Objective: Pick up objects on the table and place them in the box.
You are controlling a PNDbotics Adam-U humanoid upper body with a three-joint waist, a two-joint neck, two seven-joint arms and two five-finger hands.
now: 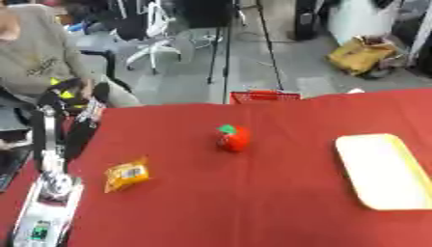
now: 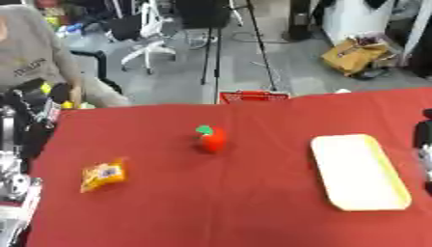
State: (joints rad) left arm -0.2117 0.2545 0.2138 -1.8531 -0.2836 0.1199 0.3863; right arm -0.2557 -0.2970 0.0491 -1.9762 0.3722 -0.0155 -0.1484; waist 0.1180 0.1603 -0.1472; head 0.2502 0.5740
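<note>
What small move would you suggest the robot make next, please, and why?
Probably bring the left hand down toward the orange snack packet. That hand is raised at the red cloth-covered table's left edge, nothing visibly in it, and the packet lies nearest that side. The red tomato-shaped toy and cream-yellow shallow tray lie further right.

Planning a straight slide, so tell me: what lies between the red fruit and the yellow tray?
Nothing: only bare red tablecloth separates the red fruit from the yellow tray, in both eye views.
</note>
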